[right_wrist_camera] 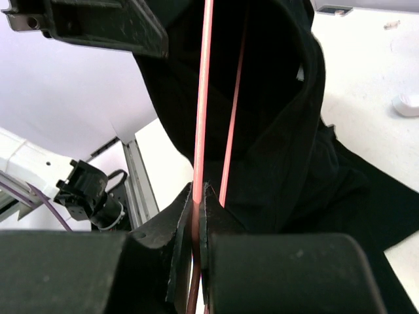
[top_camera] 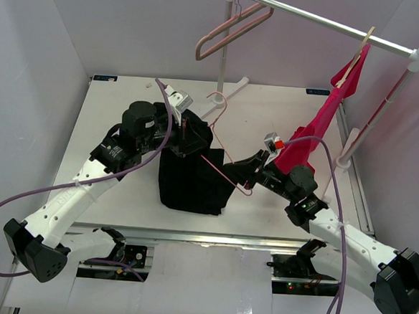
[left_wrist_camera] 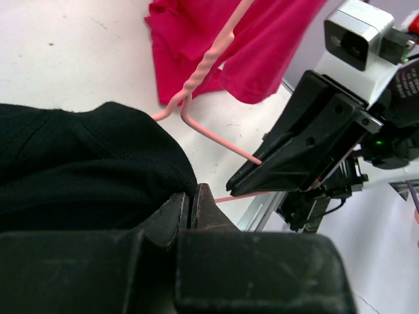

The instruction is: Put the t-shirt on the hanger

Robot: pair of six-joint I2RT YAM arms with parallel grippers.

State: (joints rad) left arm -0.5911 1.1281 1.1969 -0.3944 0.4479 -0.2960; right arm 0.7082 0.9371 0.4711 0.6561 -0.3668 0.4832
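The black t-shirt [top_camera: 192,177] hangs in a bunch from my left gripper [top_camera: 188,141], its lower part resting on the table. In the left wrist view the jaws [left_wrist_camera: 192,198] are shut on the t-shirt [left_wrist_camera: 78,163] at its upper edge. The thin salmon-pink wire hanger [top_camera: 226,174] is tilted, its hook [top_camera: 218,100] pointing to the far side and one shoulder inside the cloth. My right gripper [top_camera: 241,175] is shut on the hanger's wire [right_wrist_camera: 201,118], just right of the t-shirt [right_wrist_camera: 288,131]. The hanger's twisted neck [left_wrist_camera: 203,65] shows above the cloth.
A rail [top_camera: 327,23] crosses the back right on white posts. Thicker dusty-pink hangers [top_camera: 229,30] hang from it, and a red shirt [top_camera: 326,115] on a pale wooden hanger [top_camera: 357,56]. The red shirt [left_wrist_camera: 262,46] hangs close behind my right arm.
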